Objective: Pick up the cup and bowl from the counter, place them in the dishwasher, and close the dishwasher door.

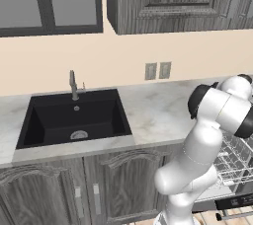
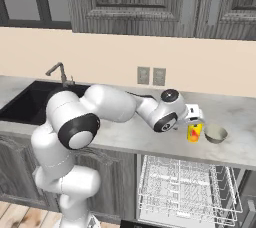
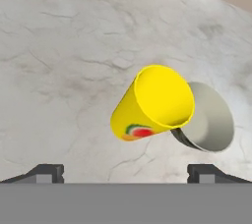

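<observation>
On the counter (image 2: 150, 137): yellow cup (image 2: 194, 132), upright; bowl (image 2: 215, 133) just beside, partly hidden behind it in hand view. Gripper (image 2: 196, 118) above cup, fingers apart, holding nothing.

- The surface (image 2: 150, 137) looks like pale grey-white stone, marbled with fine darker veins, smooth and matt.
- The cup (image 3: 153, 104) is bright yellow, smooth, plastic-looking, with a red and green print near its base.
- The bowl (image 3: 209, 120) has a dull grey-olive outside and a paler, smooth matt inside.
- The sink (image 1: 74, 118) is matt black; its faucet (image 1: 73, 85) looks like brushed grey metal.
- The cabinets (image 1: 59, 189) show dark grey wood grain with carved panels.
- The dishwasher rack (image 2: 187, 187) is thin white wire.
- The arm (image 2: 110, 104) has glossy white shells and dark joints.
- The wall (image 1: 123, 61) is flat matt beige.
</observation>
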